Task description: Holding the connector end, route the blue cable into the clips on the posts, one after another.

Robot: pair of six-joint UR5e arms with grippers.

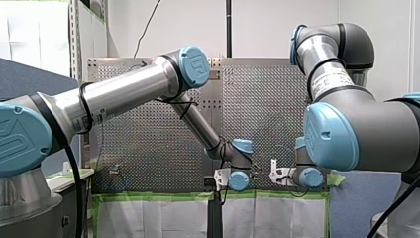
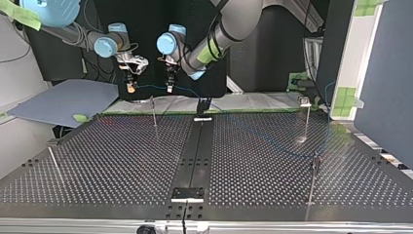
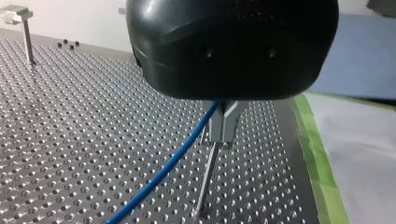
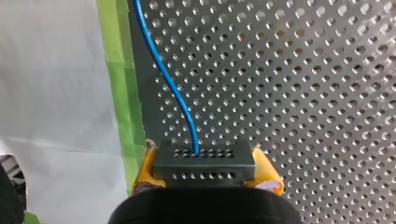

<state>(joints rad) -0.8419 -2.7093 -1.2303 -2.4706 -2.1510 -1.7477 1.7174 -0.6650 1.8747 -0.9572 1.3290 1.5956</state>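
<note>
My right jaws are gripping the connector (image 4: 204, 164), a dark block with rows of small holes, with my yellow pads (image 4: 270, 171) pressing on both of its sides. The cable (image 4: 163, 74) is leaving the block's middle and curving away ahead of these jaws. It is passing over the bench (image 4: 303, 93), just beside a strip of green tape (image 4: 119, 84) and a white sheet (image 4: 51, 93). My left jaws are pinching shut around the same cable further along it, and from them the blue line is slanting down and away over the holes. Directly under those jaws a thin post (image 3: 205, 184) is standing on the bench, its top coming up just beneath the tips. I cannot tell whether the cable is lying in its clip. In the top view both jaws are hanging above the bench's far edge, near each other. There the right jaws are sitting at 9 o'clock from the left ones, with a short stretch of cable running between them. That post is standing at about 7 o'clock from my left jaws. A second post (image 2: 307, 117) is rising at 3 o'clock by the far edge, a third post (image 2: 314, 180) at 4 o'clock but nearer the camera, and a fourth post (image 2: 53, 163) at 8 o'clock. Past my left jaws the cable is running on toward 3 o'clock.
</note>
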